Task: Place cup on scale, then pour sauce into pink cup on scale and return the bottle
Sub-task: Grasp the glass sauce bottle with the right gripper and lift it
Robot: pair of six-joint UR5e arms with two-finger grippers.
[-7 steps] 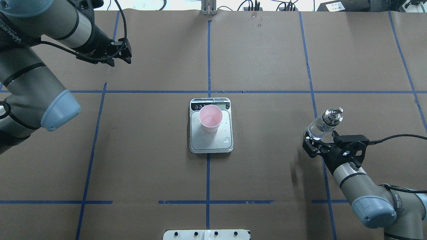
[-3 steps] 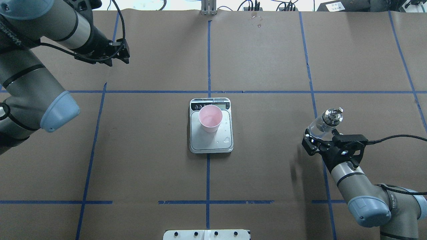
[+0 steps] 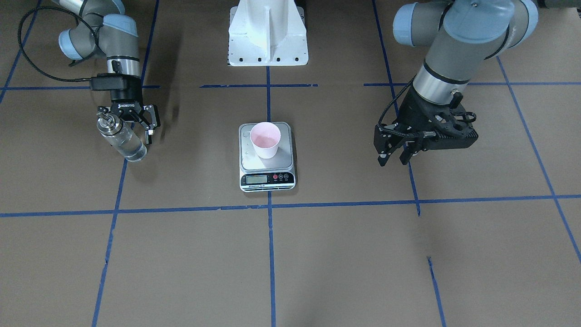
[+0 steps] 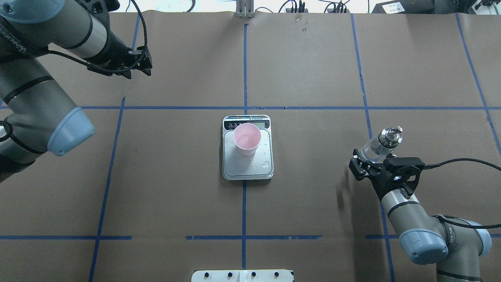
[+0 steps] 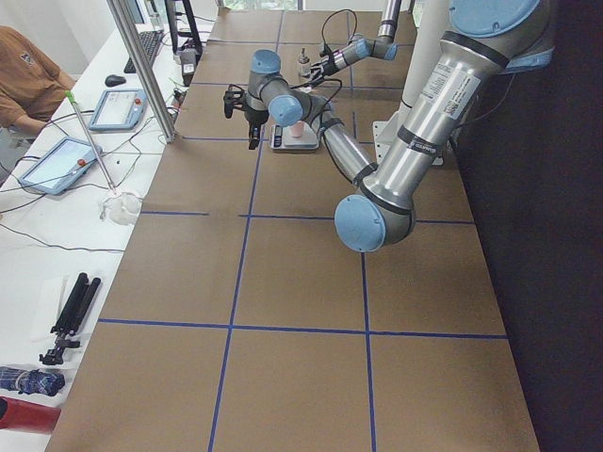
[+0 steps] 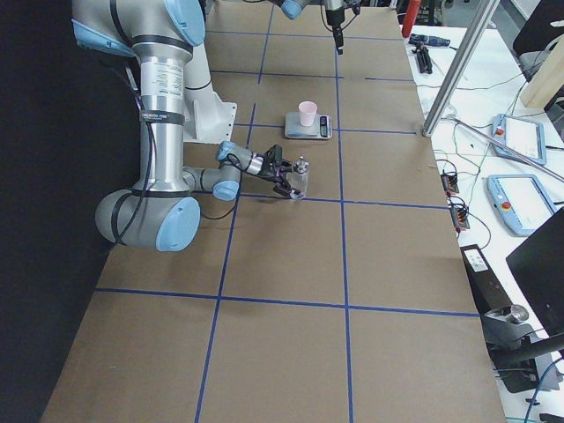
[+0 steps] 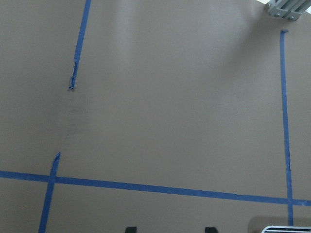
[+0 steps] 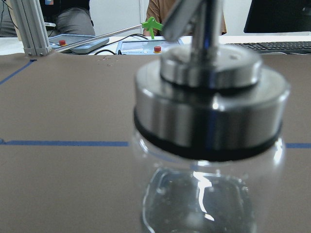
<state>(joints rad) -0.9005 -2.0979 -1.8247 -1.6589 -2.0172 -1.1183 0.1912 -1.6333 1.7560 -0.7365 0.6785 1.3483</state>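
Two claws, both empty. The right claw (image 4: 363, 163) stands wide open at the right of the bench (image 4: 313, 215), with the bottle (image 4: 380, 144) upright at its spread fingertips, on their far side. Backing straight toward the near edge looks safest, with open room behind it. The cup (image 4: 247, 140) sits on the scale (image 4: 242, 170) at centre, well apart. The left claw (image 4: 146, 67), slightly parted, hovers far left.

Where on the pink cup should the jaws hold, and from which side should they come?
Probably the side wall just under the rim, with the jaws coming level from the robot's left. The cup stands upright on the scale, mouth up and narrowing toward its base, so a high hold should slip less. The left gripper is open and empty.
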